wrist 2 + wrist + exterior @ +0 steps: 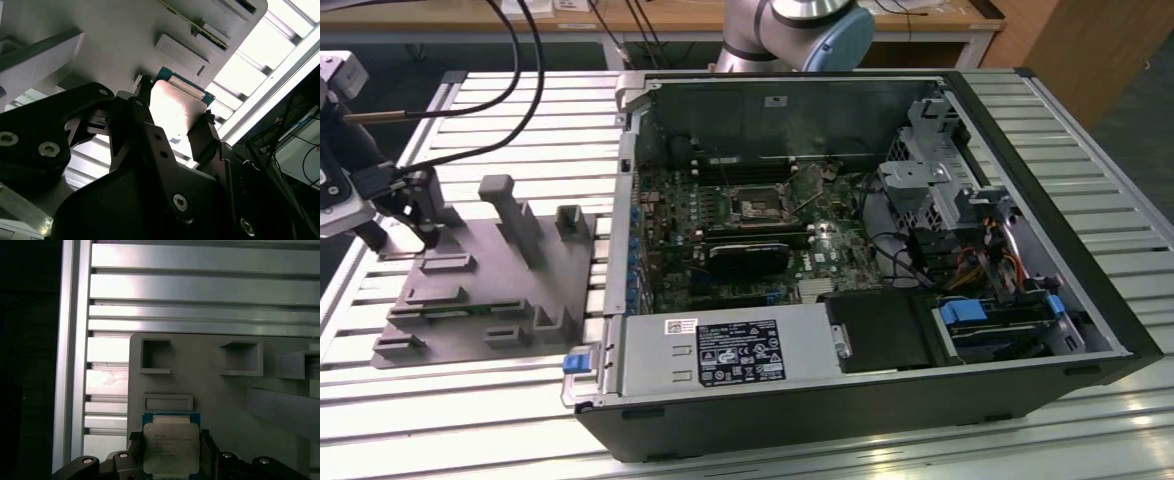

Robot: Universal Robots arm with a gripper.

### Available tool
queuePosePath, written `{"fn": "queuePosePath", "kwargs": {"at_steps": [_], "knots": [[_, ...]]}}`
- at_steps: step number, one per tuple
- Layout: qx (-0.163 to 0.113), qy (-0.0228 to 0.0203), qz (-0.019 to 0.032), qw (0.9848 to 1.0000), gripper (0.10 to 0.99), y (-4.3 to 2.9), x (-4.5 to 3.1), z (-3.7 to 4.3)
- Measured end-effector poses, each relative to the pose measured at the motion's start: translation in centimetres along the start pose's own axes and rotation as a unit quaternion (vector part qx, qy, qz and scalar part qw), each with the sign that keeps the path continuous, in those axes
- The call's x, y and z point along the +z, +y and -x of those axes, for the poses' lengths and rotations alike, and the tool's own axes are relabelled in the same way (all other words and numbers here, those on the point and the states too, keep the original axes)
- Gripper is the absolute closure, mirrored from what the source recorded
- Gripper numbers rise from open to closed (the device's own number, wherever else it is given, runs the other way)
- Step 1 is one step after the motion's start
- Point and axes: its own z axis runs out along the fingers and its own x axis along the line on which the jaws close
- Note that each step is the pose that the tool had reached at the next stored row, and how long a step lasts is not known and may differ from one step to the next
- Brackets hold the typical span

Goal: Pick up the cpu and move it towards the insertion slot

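The cpu (170, 446), a silvery square chip with a blue-green rim, sits between my two black fingers in both wrist views, and my gripper (170, 456) is shut on its side edges. In the second wrist view the cpu (176, 102) hangs in my gripper (176, 100), close over the grey fixture plate (125, 35). In the exterior view my gripper (403, 232) stands at the far left over the fixture plate's (480, 300) back corner. The insertion slot (757, 207), a silver-framed socket with a dark centre, lies on the motherboard inside the open computer case, well to the exterior view's right of my gripper.
The computer case (1067, 300) lies on its side on a slatted aluminium table (467, 420), its raised walls around the motherboard. Upright grey posts (507, 215) rise from the fixture plate beside my gripper. Black cables (520, 90) hang at the back left.
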Motion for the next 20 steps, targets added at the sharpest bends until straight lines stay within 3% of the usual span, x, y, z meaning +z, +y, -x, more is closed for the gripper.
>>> {"fn": "queuePosePath", "kwargs": {"at_steps": [15, 20], "knots": [[0.000, 0.0000, 0.0000, 1.0000, 0.541, 0.09, -1.90, 0.01], [0.000, 0.0000, 0.0000, 1.0000, 0.541, 0.15, -3.08, 0.01]]}}
